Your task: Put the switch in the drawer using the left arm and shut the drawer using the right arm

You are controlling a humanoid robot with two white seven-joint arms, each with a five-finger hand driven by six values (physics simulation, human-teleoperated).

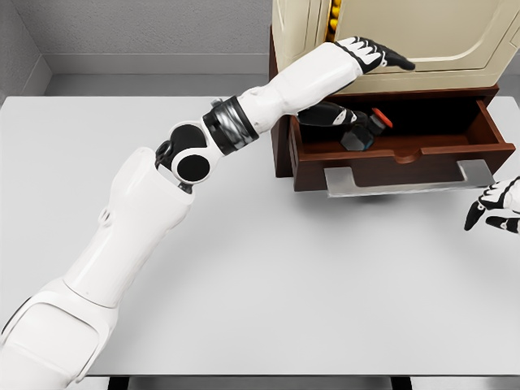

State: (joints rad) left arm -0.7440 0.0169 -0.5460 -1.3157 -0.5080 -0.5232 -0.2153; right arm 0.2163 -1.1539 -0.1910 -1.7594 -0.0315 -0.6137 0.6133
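Observation:
The switch [345,122], a black controller-like device with a red end, lies inside the open brown wooden drawer [406,158] at its left side. My left hand [382,55] hovers above the drawer, in front of the cream cabinet, fingers stretched flat and holding nothing. Its forearm partly covers the drawer's left rear corner. My right hand [494,207] shows at the right edge, just below and right of the drawer's metal handle [406,180], fingers loosely curled and empty.
A cream cabinet [422,36] with a yellow strip sits on top of the brown drawer unit at the back right of the white table [268,276]. A grey wall runs behind the table.

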